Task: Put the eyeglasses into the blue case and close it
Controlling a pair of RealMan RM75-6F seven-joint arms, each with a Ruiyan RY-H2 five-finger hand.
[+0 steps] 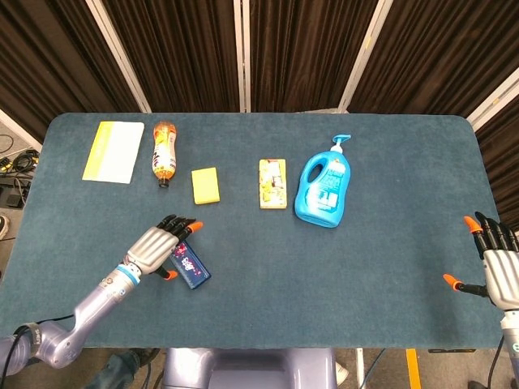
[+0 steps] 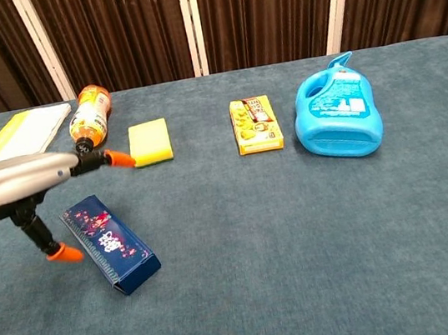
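— Blue case [image 2: 110, 247] is lying shut on the table [image 1: 324, 267], near its front left.
— I'm holding my left hand [image 1: 156, 246] just beside it, fingers spread, gripping nothing; right hand [image 1: 496, 263] is idling open, far right.

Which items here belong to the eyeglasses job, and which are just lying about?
Job: blue case, lid closed, lying on the table; left hand beside it, fingers spread. No eyeglasses visible.

Lying about: yellow booklet, orange bottle, yellow sponge, snack box, blue detergent bottle.
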